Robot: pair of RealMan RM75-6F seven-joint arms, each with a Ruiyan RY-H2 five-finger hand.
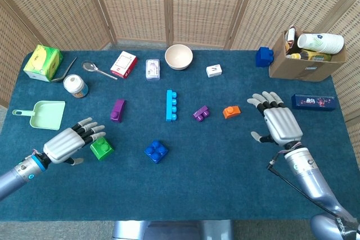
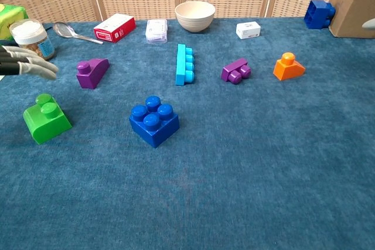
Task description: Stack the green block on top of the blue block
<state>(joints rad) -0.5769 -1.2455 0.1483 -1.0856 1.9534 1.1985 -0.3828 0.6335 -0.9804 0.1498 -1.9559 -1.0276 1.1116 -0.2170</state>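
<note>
A dark blue cloth table seen from above and from chest height. The green block sits on the cloth near the front left, its two studs up and one top edge sloped; the blue block, a square piece with four studs, lies on the same front line to its right, clearly apart. The left hand hovers just beside the green block on its left, fingers spread and holding nothing; in the chest view its fingertips reach in above and behind the block without touching it. The right hand is raised well off to the right, fingers spread, empty, near an orange block. The risks from here, as a judgement: the spread fingers could nudge the green block sideways before closing, sliding or tipping it; the sloped face may let it slip or rotate in the grasp; a tilted carry would leave the studs misaligned, so it sits crooked or pushes the blue block across the cloth. A purple block lies behind, near enough to be brushed.
</note>
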